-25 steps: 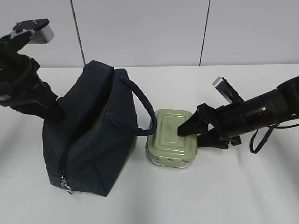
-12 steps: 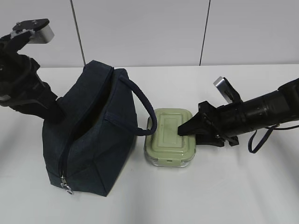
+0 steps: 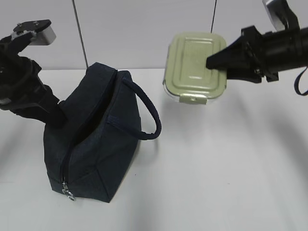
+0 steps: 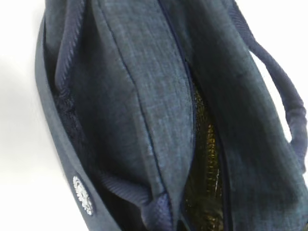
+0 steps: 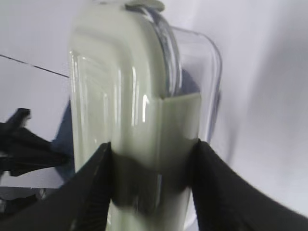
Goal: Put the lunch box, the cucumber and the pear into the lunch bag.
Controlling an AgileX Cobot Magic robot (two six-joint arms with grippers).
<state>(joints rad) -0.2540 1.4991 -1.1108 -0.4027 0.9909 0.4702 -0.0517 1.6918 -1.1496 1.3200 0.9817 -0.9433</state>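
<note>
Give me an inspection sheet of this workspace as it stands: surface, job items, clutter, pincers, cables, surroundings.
Surface: white table, bare apart from the bag.
Lunch bag: dark navy, standing on the table, top zipper open, lining visible through the gap in the left wrist view, loop handle hanging toward the right.
Lunch box: pale green lid, clear base, held in the air, above and to the right of the bag, lid tilted toward the camera.
Cucumber, pear: nothing seen.
Clutter: nothing seen.
Right pincer: closed on the lunch box across lid and base.
Left pincer: shut; its arm sits at the bag's left side.
Cables: black cable loop by the right arm.
Surroundings: pale panelled wall.
</note>
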